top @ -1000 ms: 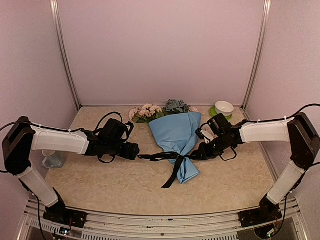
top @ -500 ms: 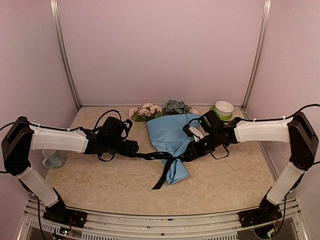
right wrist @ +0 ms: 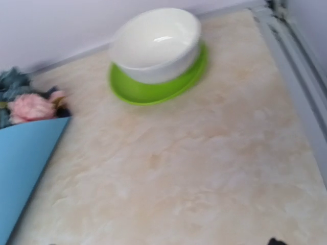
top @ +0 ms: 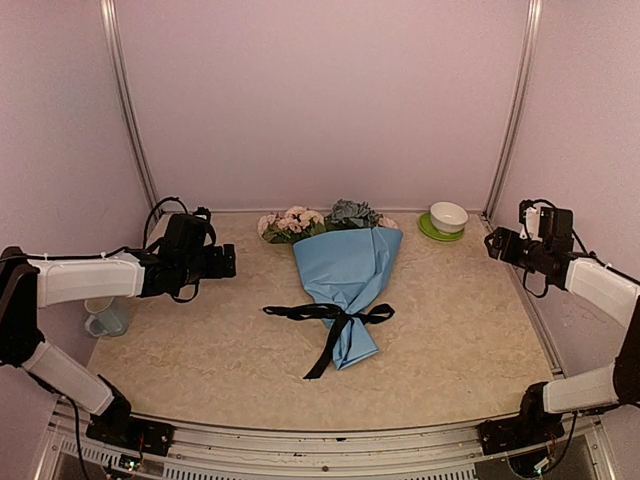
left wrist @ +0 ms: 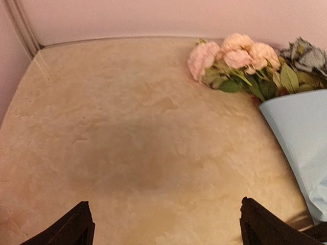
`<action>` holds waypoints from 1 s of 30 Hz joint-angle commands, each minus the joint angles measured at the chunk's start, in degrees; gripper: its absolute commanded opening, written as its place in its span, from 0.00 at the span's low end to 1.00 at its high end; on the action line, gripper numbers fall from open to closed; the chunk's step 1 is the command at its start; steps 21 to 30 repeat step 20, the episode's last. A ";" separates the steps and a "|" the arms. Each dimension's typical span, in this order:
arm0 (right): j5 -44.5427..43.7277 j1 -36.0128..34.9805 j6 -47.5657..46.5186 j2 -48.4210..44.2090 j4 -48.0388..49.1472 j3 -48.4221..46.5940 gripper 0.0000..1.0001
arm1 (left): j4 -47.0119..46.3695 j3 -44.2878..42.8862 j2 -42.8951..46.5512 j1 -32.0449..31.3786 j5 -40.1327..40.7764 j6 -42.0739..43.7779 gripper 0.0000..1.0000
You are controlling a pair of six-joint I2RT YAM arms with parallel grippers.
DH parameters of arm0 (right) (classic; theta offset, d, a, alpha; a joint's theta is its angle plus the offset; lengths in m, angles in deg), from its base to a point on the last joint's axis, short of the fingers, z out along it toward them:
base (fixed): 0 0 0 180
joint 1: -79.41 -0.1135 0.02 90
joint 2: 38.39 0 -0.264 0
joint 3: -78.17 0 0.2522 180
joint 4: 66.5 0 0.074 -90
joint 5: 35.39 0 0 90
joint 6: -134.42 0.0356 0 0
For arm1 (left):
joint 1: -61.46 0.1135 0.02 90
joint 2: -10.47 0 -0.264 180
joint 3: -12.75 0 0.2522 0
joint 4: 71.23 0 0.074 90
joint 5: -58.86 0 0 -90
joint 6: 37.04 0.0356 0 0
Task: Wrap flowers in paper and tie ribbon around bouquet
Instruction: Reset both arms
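Observation:
The bouquet lies in the middle of the table, a cone of light blue paper (top: 346,272) with its tip toward me. The pink and blue-grey flowers (top: 318,220) stick out at the far end. A black ribbon (top: 334,314) is tied around the narrow part, one tail trailing to the front left. My left gripper (top: 229,262) hovers well to the left of it, open; its wrist view shows flowers (left wrist: 236,55), paper (left wrist: 301,133) and bare table between the wide-set fingertips (left wrist: 76,227). My right gripper (top: 491,243) is far right, open, holding nothing.
A white bowl (top: 448,214) sits on a green plate (right wrist: 153,91) at the back right, just ahead of the right gripper. A clear cup (top: 104,318) stands at the left edge under the left arm. Pale walls and metal posts enclose the table.
Both grippers let go of the ribbon ends and drew back, left to the left and right to the far right. The right gripper opened. The bouquet's tied end has shifted a little to the left, ribbon tied.

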 commanded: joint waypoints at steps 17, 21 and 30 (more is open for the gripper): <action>-4.91 1.02 1.34 -2.52 32.90 21.78 0.86 | -28.23 14.46 4.16 5.97 14.81 9.31 0.99; -3.68 1.07 0.74 -2.12 34.29 22.73 0.86 | -29.15 15.19 4.82 6.47 14.24 9.91 0.99; -3.68 1.07 0.74 -2.12 34.29 22.73 0.86 | -29.15 15.19 4.82 6.47 14.24 9.91 0.99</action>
